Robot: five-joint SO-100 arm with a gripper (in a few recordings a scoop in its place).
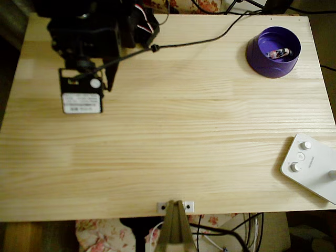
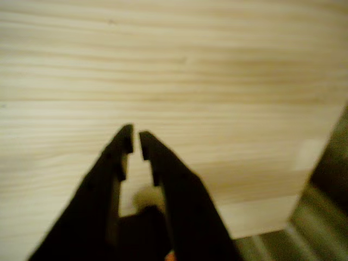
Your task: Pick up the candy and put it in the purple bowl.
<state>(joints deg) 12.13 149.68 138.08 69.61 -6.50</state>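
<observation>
Candy in the bowl: task looks done.
The candy (image 1: 278,53) lies inside the purple bowl (image 1: 261,56), far right; the end effector (image 2: 136,142), far left over the counter (image 1: 173,136), is nearly closed and empty.

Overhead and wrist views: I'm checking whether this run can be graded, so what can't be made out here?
- Candy: overhead view, too small and blurred to read its wrapper markings.
- Purple bowl: its near inner wall is hidden by the near rim's angle.
- White device: cut off by the right edge.
- Gripper: wrist view, blurred; fingertips nearly meet, nothing between them. Overhead, the arm's dark body hides it.
</observation>
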